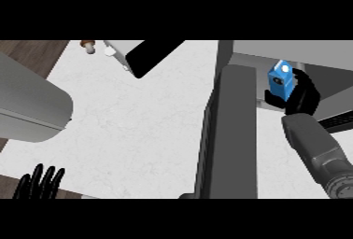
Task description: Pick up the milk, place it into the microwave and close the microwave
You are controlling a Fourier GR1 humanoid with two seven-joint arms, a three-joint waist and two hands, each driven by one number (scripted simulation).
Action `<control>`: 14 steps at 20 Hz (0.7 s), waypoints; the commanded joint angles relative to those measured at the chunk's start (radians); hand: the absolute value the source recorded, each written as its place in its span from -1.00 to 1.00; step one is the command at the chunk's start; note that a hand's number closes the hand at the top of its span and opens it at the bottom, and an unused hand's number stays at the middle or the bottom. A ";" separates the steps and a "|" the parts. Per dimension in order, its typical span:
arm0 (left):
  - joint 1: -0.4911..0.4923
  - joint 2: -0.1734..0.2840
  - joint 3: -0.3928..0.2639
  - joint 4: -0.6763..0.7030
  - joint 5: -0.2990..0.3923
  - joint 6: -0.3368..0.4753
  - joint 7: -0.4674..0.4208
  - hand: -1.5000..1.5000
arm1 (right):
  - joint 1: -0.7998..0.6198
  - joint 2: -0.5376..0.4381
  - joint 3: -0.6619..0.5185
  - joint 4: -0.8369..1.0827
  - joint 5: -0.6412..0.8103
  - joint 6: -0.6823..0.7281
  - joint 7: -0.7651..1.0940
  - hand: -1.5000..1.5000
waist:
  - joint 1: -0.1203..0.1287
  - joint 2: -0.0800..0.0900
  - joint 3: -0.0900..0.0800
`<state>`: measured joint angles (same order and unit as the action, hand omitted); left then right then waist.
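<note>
Item: blue rectangular milk carton (280, 78), upright, long axis vertical, held inside the grey microwave (324, 70) cavity. Black right hand (302, 95) is curled round it from the right. Open dark microwave door (224, 130) stands leftward. Black left hand (40, 183) is rested, fingers straight, at bench (138, 130) edge.

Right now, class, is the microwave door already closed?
No. The microwave door stands swung open, and the right hand holds the blue milk carton inside the microwave's opening.
</note>
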<state>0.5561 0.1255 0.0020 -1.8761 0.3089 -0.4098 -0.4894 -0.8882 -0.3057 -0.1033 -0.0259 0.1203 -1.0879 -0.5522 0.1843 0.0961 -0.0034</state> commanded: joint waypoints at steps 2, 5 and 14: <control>-0.003 0.003 -0.003 0.016 -0.003 -0.002 0.010 -1.00 | -0.060 0.043 0.101 0.015 0.101 0.077 -0.018 -1.00 | 0.021 -0.022 0.010; -0.012 0.007 -0.003 0.018 0.000 -0.004 0.018 -1.00 | -0.081 0.079 0.117 0.010 0.116 0.112 -0.032 -1.00 | 0.015 -0.020 0.012; -0.062 -0.029 -0.017 0.048 -0.040 0.033 0.000 -1.00 | -0.144 0.136 0.120 0.010 0.119 0.267 -0.028 -1.00 | -0.008 -0.021 0.011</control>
<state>0.5149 0.1123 -0.0037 -1.8380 0.2854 -0.3941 -0.4914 -1.0089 -0.1890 0.0139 -0.0140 0.2369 -0.9044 -0.5813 0.1902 0.0766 0.0075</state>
